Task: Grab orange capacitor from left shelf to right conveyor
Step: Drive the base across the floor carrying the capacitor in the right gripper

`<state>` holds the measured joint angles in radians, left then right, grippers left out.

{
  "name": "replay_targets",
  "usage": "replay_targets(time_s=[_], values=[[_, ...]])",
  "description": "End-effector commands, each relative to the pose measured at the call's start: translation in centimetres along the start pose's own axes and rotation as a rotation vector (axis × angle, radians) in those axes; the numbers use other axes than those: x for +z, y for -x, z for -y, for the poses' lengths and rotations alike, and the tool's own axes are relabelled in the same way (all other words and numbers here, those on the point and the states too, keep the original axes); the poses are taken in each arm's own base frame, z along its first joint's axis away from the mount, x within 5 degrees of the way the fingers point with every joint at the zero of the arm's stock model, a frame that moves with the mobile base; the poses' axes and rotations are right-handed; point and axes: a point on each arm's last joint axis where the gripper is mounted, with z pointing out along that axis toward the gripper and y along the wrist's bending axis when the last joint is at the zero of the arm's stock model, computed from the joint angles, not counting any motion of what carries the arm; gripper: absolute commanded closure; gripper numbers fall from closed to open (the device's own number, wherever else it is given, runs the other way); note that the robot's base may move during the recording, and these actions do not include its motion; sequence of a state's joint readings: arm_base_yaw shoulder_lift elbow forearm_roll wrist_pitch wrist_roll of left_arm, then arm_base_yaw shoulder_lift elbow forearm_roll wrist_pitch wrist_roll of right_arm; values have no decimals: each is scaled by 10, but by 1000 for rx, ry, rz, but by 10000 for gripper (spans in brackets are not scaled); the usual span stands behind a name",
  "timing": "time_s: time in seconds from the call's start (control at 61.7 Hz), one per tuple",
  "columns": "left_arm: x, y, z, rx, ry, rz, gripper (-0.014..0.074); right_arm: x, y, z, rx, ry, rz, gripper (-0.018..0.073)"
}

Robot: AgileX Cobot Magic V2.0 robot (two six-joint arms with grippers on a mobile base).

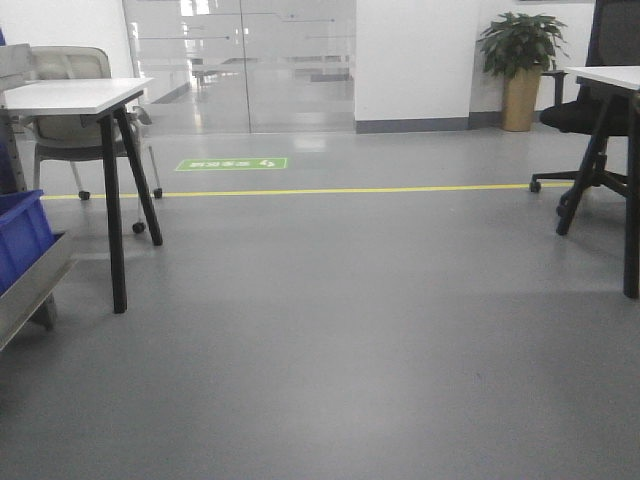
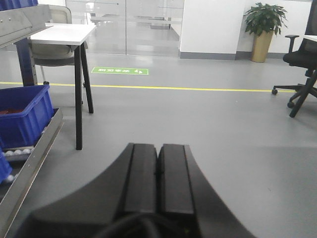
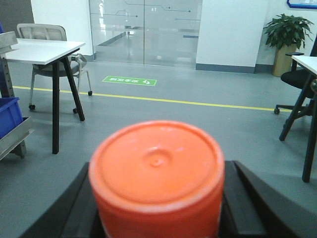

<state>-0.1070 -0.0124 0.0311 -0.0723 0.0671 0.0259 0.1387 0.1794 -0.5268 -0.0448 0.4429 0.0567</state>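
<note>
While the right gripper (image 3: 156,208) clamps one orange capacitor (image 3: 156,163) between its two black fingers (image 3: 245,198), the can's round end cap faces the wrist camera and fills the six o'clock part of that view, with grey floor (image 3: 198,124) beyond it. The left gripper (image 2: 158,173) is closed on nothing, its two black pads (image 2: 141,173) pressed flat together with only a thin seam between them. At nine o'clock in the left wrist view, one steel shelf (image 2: 37,153) with a tall front lip carries a blue bin (image 2: 25,114). The same shelf edge shows at nine o'clock in the right wrist view, well apart from the capacitor. The front camera shows one white table (image 1: 75,95) at ten o'clock with one beige chair (image 1: 70,65) behind it, and a second table (image 1: 610,75) at two o'clock beside one black office chair (image 1: 585,110). One yellow line (image 1: 350,190) crosses the floor from nine o'clock to three o'clock. One green floor sign (image 1: 232,163) lies just beyond it towards eleven o'clock. One potted plant (image 1: 522,45) stands at one o'clock against the white wall, and glass doors (image 1: 240,60) close the room at twelve o'clock.
</note>
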Motion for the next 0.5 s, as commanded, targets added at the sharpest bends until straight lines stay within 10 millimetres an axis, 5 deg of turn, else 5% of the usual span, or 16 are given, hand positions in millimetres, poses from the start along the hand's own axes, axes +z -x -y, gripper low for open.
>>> replay_targets(time_s=[0.0,0.486], values=[[-2,10,0,-3,-4,106,723,-1,16,0,-13,-2,105,452],[-2,10,0,-3,-4,106,723,-1,16,0,-13,-2,105,452]])
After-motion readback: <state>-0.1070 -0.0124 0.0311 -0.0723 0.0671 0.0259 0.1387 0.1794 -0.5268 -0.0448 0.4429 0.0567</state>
